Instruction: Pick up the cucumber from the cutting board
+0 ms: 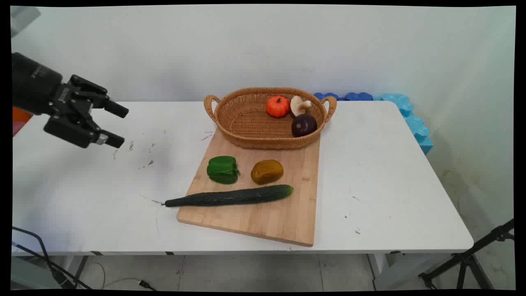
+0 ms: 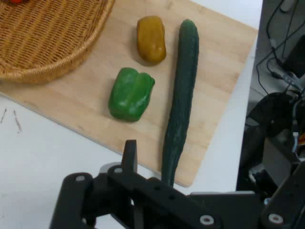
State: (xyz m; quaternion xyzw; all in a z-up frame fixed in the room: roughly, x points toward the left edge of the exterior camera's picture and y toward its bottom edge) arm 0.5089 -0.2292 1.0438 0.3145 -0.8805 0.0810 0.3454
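Observation:
My black gripper [image 1: 119, 125] hangs open above the left part of the white table [image 1: 390, 185], holding nothing, its fingers pointing right toward a wooden cutting board [image 1: 263, 218]. On the board lie a green pepper [image 1: 222, 169], a brownish-yellow vegetable [image 1: 267, 171] and a long dark cucumber [image 1: 230, 196] whose stem end sticks out over the board's left edge. The hand view looks down on the green pepper [image 2: 131, 93], the cucumber [image 2: 181, 100] and the yellow vegetable [image 2: 151, 39], with one finger [image 2: 129, 153] rising near the board's edge.
A wicker basket [image 1: 246, 123] stands on the board's far end, holding a small orange pumpkin [image 1: 277, 106], a mushroom [image 1: 300, 105] and a dark purple vegetable [image 1: 304, 125]. Blue foam [image 1: 411, 119] lies behind the table's right corner. A tripod [image 1: 468, 259] stands at the lower right.

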